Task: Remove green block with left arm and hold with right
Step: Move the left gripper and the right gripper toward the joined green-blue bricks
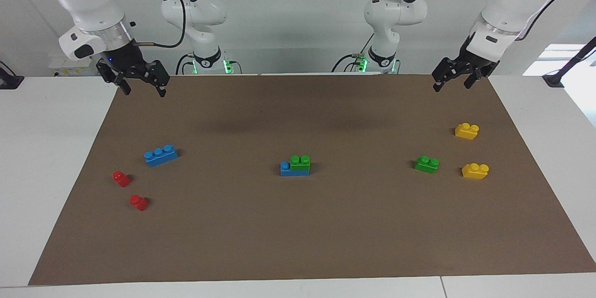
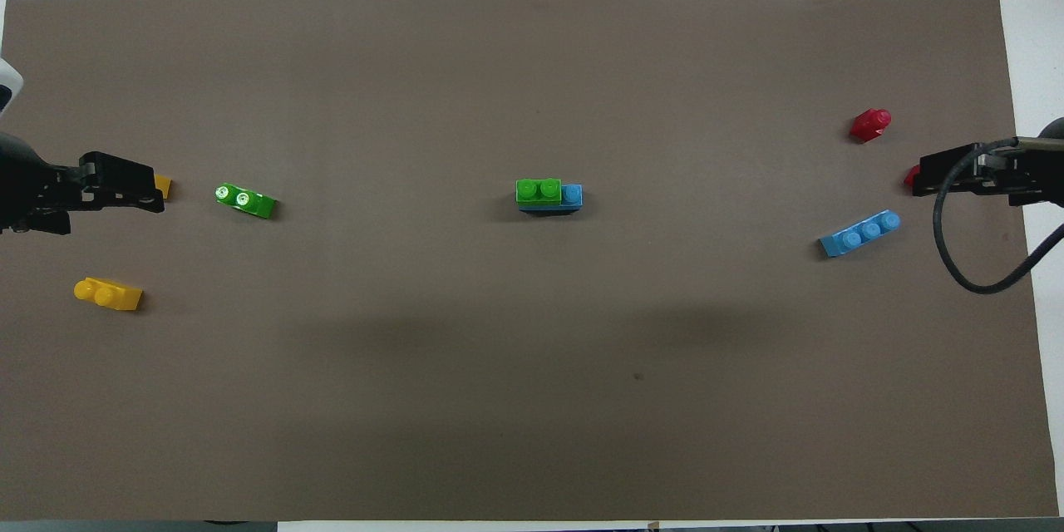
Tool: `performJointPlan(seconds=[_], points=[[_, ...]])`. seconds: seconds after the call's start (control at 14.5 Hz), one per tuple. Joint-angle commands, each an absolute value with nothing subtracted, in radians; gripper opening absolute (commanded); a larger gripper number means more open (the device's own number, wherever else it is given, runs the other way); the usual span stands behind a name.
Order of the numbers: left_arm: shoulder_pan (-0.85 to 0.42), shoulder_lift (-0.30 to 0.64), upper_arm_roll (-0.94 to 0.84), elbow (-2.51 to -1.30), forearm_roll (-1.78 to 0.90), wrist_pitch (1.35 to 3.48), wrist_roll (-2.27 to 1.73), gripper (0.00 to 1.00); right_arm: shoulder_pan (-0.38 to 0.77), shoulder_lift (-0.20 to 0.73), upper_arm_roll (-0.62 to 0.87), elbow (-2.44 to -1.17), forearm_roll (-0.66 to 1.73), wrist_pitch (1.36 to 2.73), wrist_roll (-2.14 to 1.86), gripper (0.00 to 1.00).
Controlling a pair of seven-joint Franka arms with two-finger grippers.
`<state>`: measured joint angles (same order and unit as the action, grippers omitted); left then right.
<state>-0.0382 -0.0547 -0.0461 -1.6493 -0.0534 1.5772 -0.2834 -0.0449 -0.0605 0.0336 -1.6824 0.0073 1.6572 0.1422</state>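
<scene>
At mid-table, the green block (image 1: 300, 162) sits pressed onto one end of a blue three-stud brick (image 1: 294, 169), leaving one blue stud bare; the pair lies well apart from both arms. The left pincer (image 1: 450, 79) hangs raised over the table at its own end, about midway between front and back, fingers spread and empty; the right pincer (image 1: 142, 83) hangs likewise at its end, open and holding nothing. A second green brick (image 1: 427, 164) lies loose toward the left arm's end, near two yellow bricks (image 1: 466, 130) (image 1: 475, 171). Judged from its look, the block is light, rigid, smooth plastic, held by stud friction. It should be gripped across its flat side walls, while the right pincer clamps the blue brick's bare end. A skewed pull may drag both bricks.
</scene>
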Motion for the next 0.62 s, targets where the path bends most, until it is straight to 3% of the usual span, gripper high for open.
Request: performJointPlan(seconds=[0.0,0.28,0.55], points=[[-0.107,-0.063,-0.046,-1.681,-0.098,1.630,-0.577,1.00,-0.041,-0.077,0.046,-1.712,0.011,1.697,0.332,0.98],[-0.186,-0.002,-0.046,-1.675,-0.104,1.687,-0.878,1.00,-0.041,-0.034,0.115,-1.712,0.072,1.730,0.769,0.95],[-0.297,0.118,-0.044,-1.660,-0.103,1.784,-1.390,1.00,-0.041,0.018,0.170,-1.710,0.169,1.784,1.164,0.95]])
